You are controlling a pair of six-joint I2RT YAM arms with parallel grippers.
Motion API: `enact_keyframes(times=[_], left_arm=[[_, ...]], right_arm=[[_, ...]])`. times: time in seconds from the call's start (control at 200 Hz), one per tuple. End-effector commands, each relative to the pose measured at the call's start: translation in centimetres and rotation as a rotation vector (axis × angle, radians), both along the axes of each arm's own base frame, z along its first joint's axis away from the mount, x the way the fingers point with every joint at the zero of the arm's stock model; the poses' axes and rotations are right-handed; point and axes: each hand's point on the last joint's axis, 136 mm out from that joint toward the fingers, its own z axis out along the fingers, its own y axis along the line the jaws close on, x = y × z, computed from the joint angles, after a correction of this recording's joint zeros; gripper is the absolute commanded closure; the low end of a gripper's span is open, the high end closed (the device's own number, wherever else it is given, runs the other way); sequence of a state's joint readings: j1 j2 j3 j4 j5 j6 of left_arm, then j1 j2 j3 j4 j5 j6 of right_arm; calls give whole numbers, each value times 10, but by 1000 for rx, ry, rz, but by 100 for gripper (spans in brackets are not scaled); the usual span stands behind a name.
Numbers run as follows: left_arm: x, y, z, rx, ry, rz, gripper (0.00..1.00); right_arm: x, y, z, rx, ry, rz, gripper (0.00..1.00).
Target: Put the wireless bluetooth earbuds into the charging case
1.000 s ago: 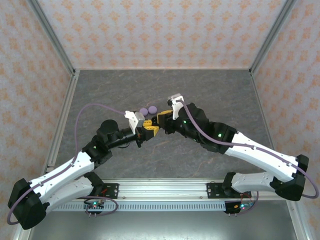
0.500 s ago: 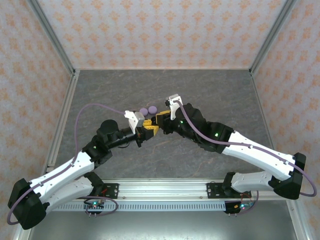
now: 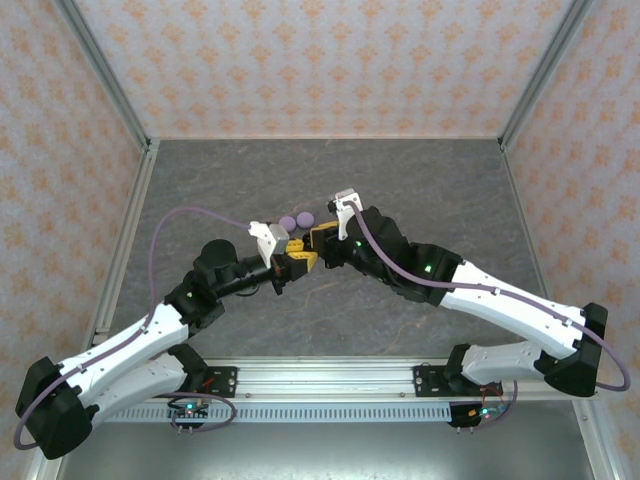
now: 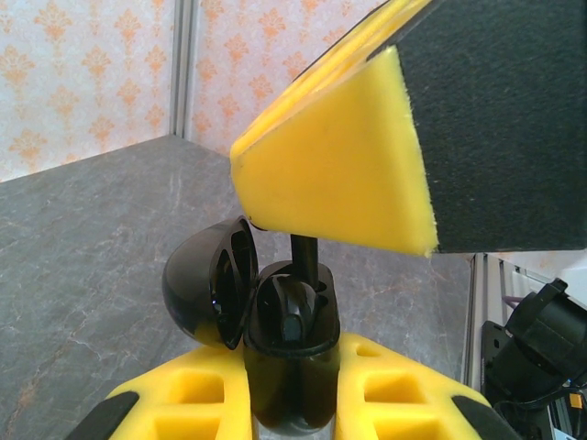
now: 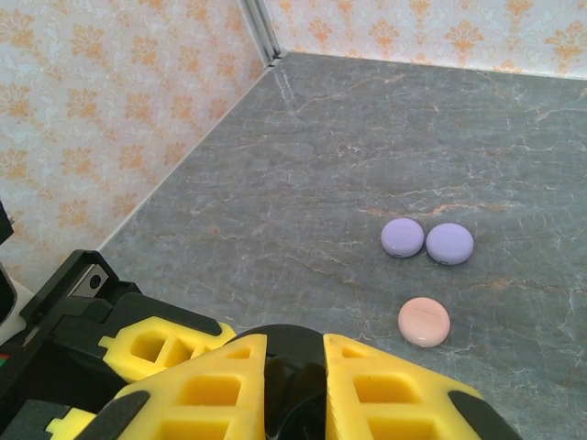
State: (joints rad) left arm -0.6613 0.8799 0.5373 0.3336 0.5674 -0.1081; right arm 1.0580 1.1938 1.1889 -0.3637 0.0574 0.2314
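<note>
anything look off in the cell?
Nothing spilled or damaged. A black earbud stands stem-up in the open black case held by the left tool, not yet seated; looks like mid-insertion, not a fault.

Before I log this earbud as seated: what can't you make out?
- Right wrist view: the right hand hides what it pinches.
- Left wrist view: whether the black earbud sits fully in the open black case; the right hand's yellow pad covers the stem top.
- Top view: left hand and right hand cover the case.
</note>
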Motion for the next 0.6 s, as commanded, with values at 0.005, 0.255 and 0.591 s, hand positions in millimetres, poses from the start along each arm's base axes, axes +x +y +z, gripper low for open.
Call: enact_keyframes(times=[0.005, 0.255, 0.591], left_arm=[[-2, 2, 30, -71, -74, 5, 94], [-2, 2, 30, -73, -72, 7, 94], [-2, 2, 30, -73, -72, 8, 94]], right_arm=[[-2, -2, -10, -24, 6, -5, 82], [0, -5, -16, -40, 7, -20, 82], [-2, -11, -13, -26, -1, -29, 82]])
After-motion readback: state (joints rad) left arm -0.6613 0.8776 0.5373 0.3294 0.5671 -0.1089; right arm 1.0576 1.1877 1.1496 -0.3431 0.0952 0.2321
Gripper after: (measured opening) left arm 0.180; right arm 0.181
